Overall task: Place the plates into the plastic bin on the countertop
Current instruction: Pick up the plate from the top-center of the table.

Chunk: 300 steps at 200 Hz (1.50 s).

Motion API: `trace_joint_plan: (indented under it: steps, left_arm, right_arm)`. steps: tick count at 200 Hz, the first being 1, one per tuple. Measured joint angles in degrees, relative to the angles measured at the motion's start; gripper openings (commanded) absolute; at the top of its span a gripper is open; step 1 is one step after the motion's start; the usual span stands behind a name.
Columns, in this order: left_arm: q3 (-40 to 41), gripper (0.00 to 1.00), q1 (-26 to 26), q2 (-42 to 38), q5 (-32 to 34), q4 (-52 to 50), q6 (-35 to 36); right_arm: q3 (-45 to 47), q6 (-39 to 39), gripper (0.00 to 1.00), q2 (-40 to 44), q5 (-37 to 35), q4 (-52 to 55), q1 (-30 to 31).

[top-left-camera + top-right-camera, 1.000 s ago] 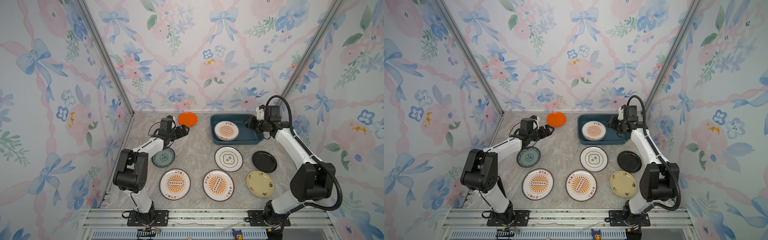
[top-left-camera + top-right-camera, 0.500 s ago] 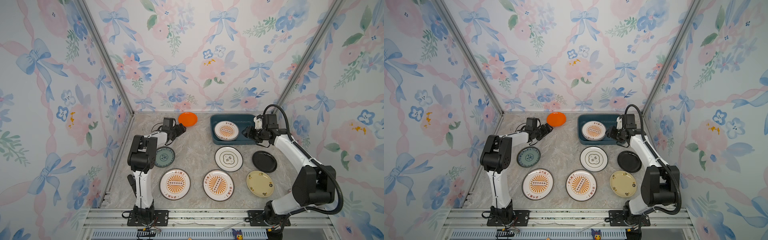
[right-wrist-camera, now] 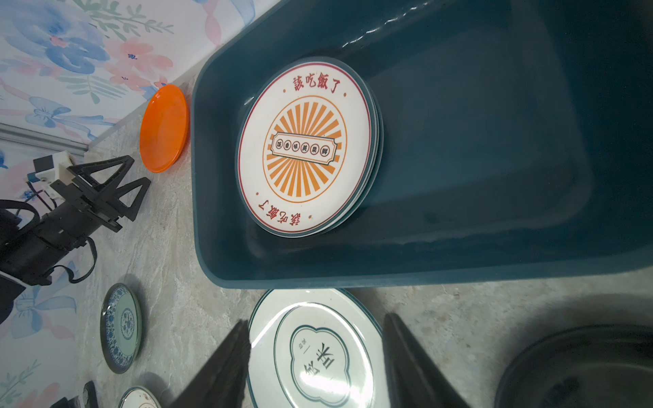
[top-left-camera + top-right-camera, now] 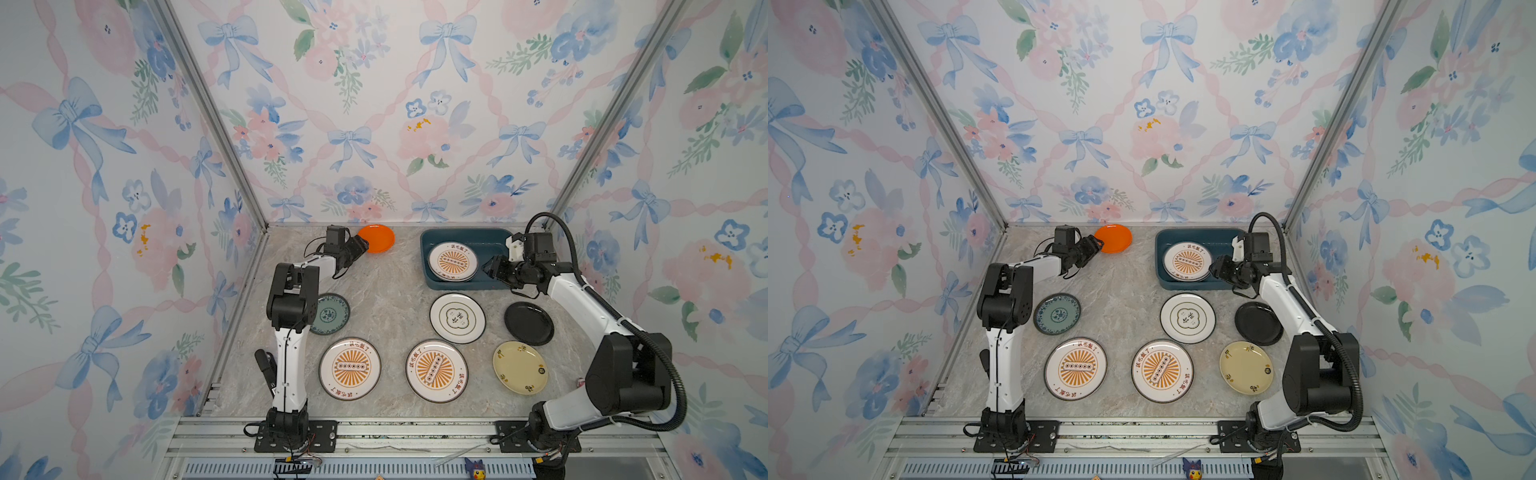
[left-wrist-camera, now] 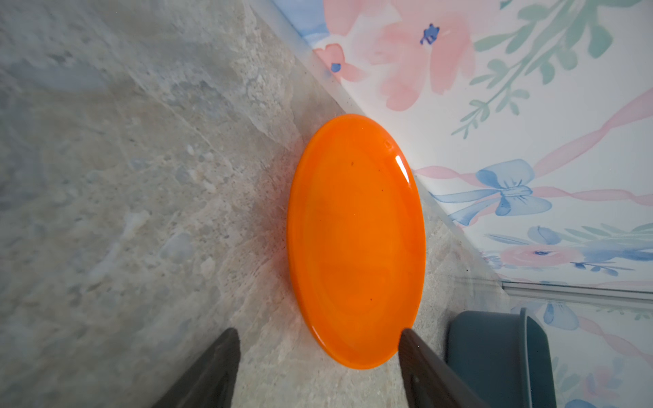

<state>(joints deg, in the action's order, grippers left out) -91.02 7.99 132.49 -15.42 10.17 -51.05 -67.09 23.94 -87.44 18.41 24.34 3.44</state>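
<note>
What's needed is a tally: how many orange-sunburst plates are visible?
3. One sunburst plate tops a stack, lower faces hidden, in the plastic bin; left plate and right plate lie on the front countertop.

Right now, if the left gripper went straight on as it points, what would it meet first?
The left gripper would most likely meet the orange plate; the plate's near rim lies between the open jaws, though depth is unclear.

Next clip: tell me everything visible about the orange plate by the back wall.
The orange plate is round, plain and glossy. It looks like plastic, with a shallow raised rim and a few dark specks. It lies flat, face up, on the countertop, close to the back wall and apart from the plastic bin. The left gripper is at its near edge with open jaws framing the rim. Whether they touch it cannot be told.
</note>
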Motion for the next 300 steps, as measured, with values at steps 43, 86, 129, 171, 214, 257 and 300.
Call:
trace_joint_plan:
  steps: [43,86,129,171,214,257,300]
  left_arm:
    - [-2.67,0.49,0.00,2.82,0.00,1.07,-0.79]
    - [-4.96,0.36,0.00,5.07,-0.28,1.86,-0.57]
    - [-6.49,0.24,-0.11,6.88,-0.70,2.58,-0.50]
    - [-6.64,0.17,-0.15,7.15,-0.94,2.51,-0.50]
    - [-6.58,0.13,-0.15,7.23,-0.92,2.36,-0.20]
    - [-5.27,0.03,-0.20,7.13,-1.33,4.20,0.07]
    - [2.60,0.00,-0.20,2.73,-3.67,7.10,1.03]
  right_arm:
    - [0.07,0.00,0.57,0.00,0.17,-0.46,0.00]
    - [0.07,0.00,0.57,0.00,0.48,-1.01,0.00]
    - [0.07,0.00,0.57,-0.04,0.68,-1.01,0.00]
    - [0.09,0.00,0.57,-0.31,0.85,-1.01,0.00]
    - [0.09,-0.02,0.57,-0.81,0.85,-1.01,0.00]
    - [0.09,-0.02,0.57,-0.85,0.85,-1.01,0.00]
    - [0.09,-0.04,0.57,-0.85,0.94,-1.01,0.00]
